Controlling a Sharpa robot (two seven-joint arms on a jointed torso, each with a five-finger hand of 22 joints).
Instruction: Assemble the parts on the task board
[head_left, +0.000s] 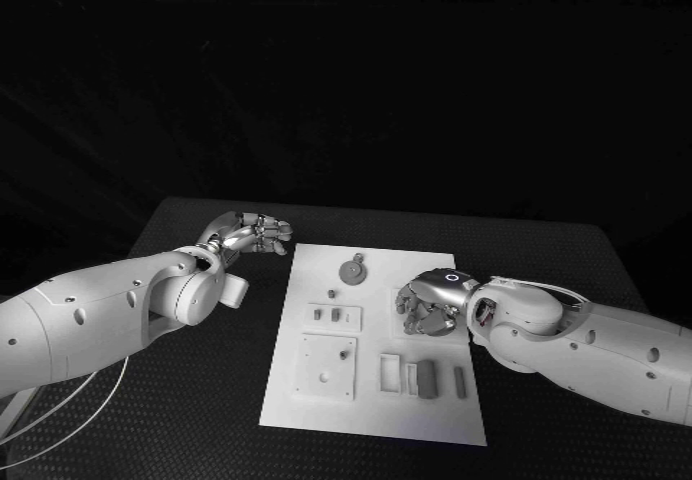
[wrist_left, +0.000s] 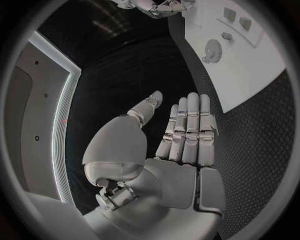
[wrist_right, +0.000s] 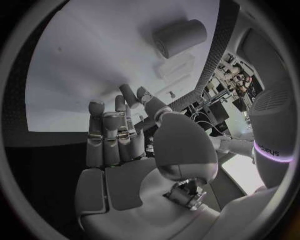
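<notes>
Hovering palm-down over the right edge of the white task board (head_left: 372, 340), the right hand (head_left: 433, 303) curls its fingers loosely around a small grey cylinder, while the left hand (head_left: 254, 234) rests off the board's far-left corner, fingers straight, together, empty, black table (head_left: 562, 250) all round.

Left hand (wrist_left: 181, 140) rose open over black table (wrist_left: 256, 165), palm bare, fingers (wrist_left: 190, 125) straight and close together, thumb apart to one side, nothing held. White task board (wrist_left: 250, 75) lay beyond fingertips, apart from them. Round toothed part (wrist_left: 213, 50) sat on board, small block part (wrist_left: 227, 36) just beside it, two squarish parts (wrist_left: 237, 19) further along. Right hand (wrist_left: 156, 7) showed at circle's rim, by board's far edge, fingers curled.
</notes>
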